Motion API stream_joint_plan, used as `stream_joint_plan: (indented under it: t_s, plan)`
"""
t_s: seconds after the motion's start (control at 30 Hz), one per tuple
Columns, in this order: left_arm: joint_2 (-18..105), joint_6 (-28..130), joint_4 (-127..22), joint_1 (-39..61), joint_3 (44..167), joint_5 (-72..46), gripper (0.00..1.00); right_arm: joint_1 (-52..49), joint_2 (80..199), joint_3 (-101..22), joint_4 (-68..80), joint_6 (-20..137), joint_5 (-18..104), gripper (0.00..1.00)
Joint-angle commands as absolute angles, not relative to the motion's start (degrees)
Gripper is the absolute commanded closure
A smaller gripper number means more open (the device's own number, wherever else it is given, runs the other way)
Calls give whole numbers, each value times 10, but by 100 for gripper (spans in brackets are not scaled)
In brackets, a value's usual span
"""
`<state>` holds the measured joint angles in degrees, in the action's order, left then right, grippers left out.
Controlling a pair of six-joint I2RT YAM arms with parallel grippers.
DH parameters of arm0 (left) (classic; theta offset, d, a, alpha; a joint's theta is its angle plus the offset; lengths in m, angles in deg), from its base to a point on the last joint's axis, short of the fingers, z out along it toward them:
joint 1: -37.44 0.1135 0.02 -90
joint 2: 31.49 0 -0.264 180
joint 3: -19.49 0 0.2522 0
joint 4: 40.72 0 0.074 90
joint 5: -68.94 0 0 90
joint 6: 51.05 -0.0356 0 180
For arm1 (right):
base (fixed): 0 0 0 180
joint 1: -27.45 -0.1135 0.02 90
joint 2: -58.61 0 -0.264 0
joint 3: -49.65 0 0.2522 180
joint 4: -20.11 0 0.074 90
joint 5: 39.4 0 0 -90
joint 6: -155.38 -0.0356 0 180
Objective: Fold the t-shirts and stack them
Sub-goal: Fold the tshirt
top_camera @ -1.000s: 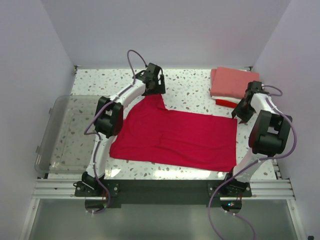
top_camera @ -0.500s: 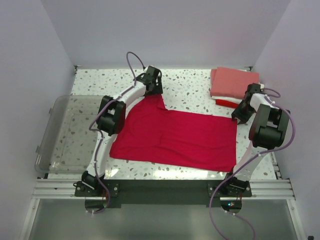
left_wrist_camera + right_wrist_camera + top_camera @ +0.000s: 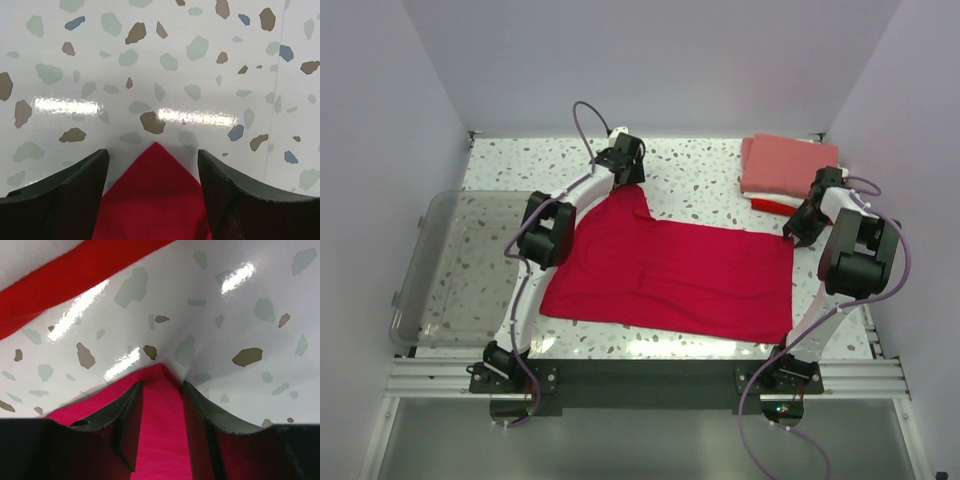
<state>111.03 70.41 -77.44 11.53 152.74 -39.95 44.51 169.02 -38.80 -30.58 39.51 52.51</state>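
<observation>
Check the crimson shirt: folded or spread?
Spread: the crimson shirt lies flat and wide on the table, far larger than the folded stack. Doubled over? Cannot tell.

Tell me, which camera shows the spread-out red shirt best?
The top view: the crimson t-shirt lies spread flat, nearly all visible. Each wrist view shows only one corner of it, framed by the left pincer or the right pincer.

My table [image 3: 710,180]: glossy white terrazzo w/ grey-brown flecks, light glare on it. Plain lilac walls [image 3: 650,60] on 3 sides.
</observation>
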Motion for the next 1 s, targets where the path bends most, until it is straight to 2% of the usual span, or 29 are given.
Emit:
stream_joint_plan:
  t_s: [0.0,0.2,0.3,0.37,0.57,0.7,0.73,0.8,0.97]
  plan:
    - [1135,684,-747,118,1552,-412,25,446,1709,-369,-278,386,510,59]
    - [1144,648,-727,109,1552,-422,38,447,1713,-364,-276,386,511,60]
    - [1145,635,-728,102,1552,-428,50,447,1710,-363,-277,386,512,60]
    - [1141,635,-730,100,1545,-431,52,447,1709,-363,-278,387,513,60]
    - [1141,619,-723,95,1531,-422,69,449,1715,-364,-278,385,513,60]
    - [1142,617,-721,92,1532,-414,92,456,1723,-364,-278,383,513,60]
    - [1142,617,-721,92,1533,-415,95,457,1723,-364,-277,384,512,64]
    - [1141,616,-725,92,1537,-423,100,462,1727,-371,-277,387,512,66]
    - [1123,617,-723,92,1538,-437,100,470,1745,-394,-281,392,515,73]
